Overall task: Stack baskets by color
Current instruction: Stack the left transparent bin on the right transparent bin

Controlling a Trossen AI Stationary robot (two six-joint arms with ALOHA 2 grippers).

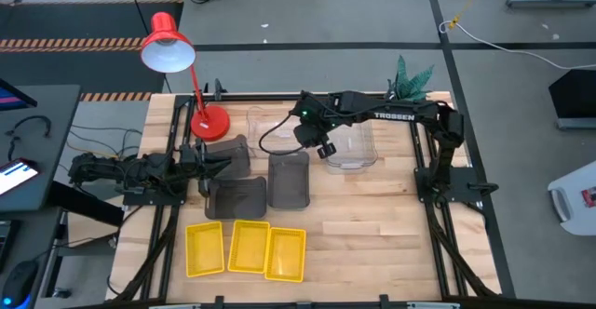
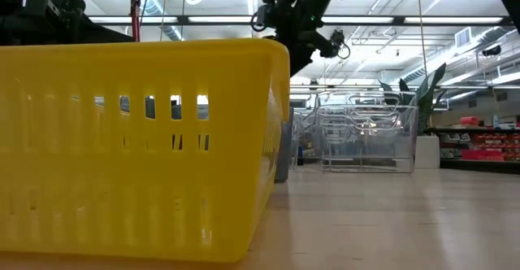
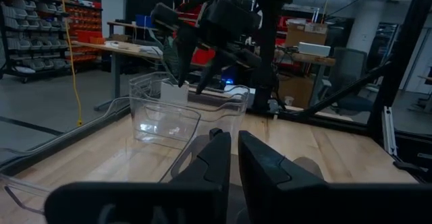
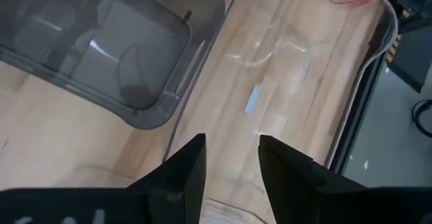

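Three yellow baskets (image 1: 247, 249) side by side at near edge. Three grey baskets (image 1: 288, 179) mid-table. Clear baskets (image 1: 352, 147) at far side, near the middle. Right gripper (image 4: 229, 160) parted, empty, above table between grey and clear baskets. Left gripper (image 3: 233, 158) nearly closed, holding nothing visible, at left beside grey baskets.

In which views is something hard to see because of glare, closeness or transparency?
Low view: a yellow basket stands so close to the lens that it hides the left half of the table. High view: the clear baskets almost vanish against the wood. Right wrist view: a clear basket shows only as faint glints beside the grey basket.
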